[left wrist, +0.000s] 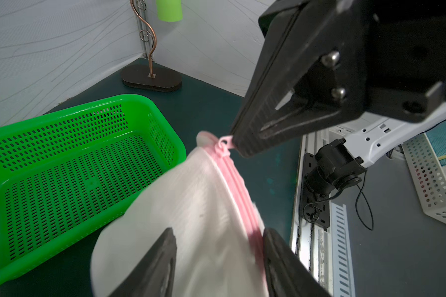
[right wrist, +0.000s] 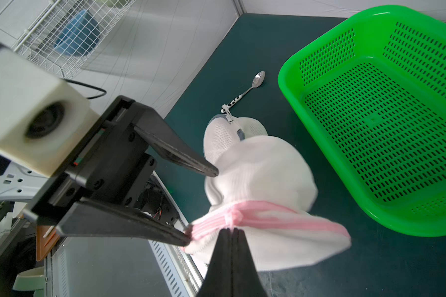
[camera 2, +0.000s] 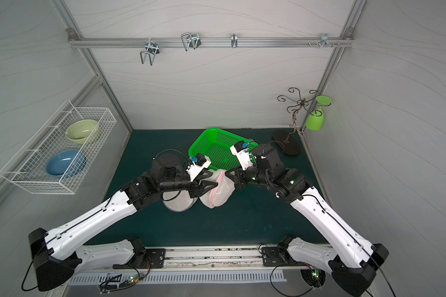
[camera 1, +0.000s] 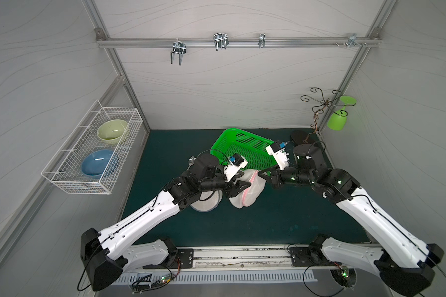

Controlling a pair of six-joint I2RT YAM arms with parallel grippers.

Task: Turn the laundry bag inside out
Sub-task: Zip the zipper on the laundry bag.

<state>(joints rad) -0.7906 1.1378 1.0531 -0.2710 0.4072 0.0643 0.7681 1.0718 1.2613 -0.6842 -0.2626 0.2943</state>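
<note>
Two laundry bags [camera 1: 250, 191] [camera 1: 206, 204]; two bowls [camera 1: 112, 131] [camera 1: 98, 163]; one green basket [camera 1: 251, 151]; one wire rack [camera 1: 75, 183]; one spoon [right wrist: 245, 92]; one goblet [camera 1: 336, 122].

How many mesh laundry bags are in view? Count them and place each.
2. The pink-zipped bag hangs from the right gripper. The grey-trimmed bag lies on the mat, partly under the left arm. More could be hidden beneath the arms.

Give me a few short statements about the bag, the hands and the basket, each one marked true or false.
1. The right hand is shut on the laundry bag at its pink zipper. True.
2. The left hand is shut too. False: its jaws stand open.
3. The spoon lies inside the green basket. False: the basket is empty; the spoon lies on the mat.
4. The blue bowl sits in the wire rack. True.
</note>
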